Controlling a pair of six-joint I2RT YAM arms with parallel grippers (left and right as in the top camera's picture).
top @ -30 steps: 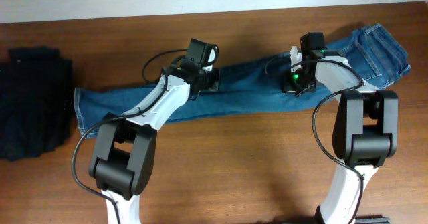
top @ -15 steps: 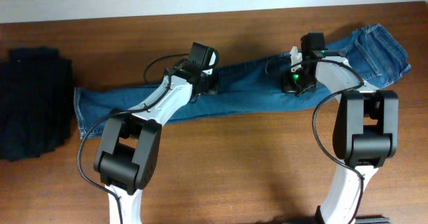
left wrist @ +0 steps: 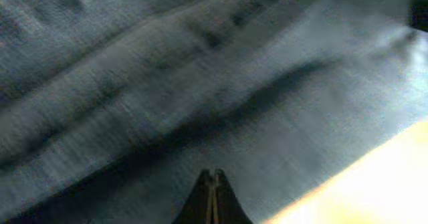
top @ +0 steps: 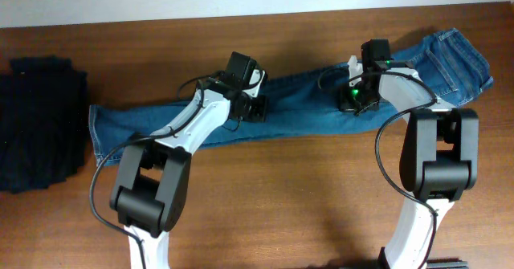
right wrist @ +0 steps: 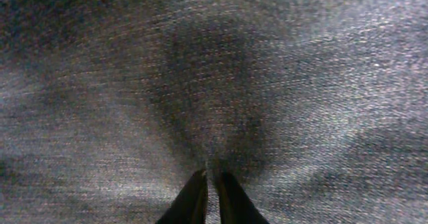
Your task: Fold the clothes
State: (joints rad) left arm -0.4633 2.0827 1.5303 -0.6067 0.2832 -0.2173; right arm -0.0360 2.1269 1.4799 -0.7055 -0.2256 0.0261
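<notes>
Jeans [top: 305,115] lie flat on the surface [top: 281,197], under both grippers. Left gripper [top: 255,108] has its tips pressed together over the mid-leg. Right gripper [top: 357,100] is pinched narrow on puckered denim. Black garment pile [top: 40,132] sits well outboard of the left gripper, past the hem.

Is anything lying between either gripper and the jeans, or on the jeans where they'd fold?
Nothing visible. The left gripper is just above the jeans and the right gripper sits directly on them, with only denim at their fingers. The black garment pile lies apart from the jeans, past their hems.
</notes>
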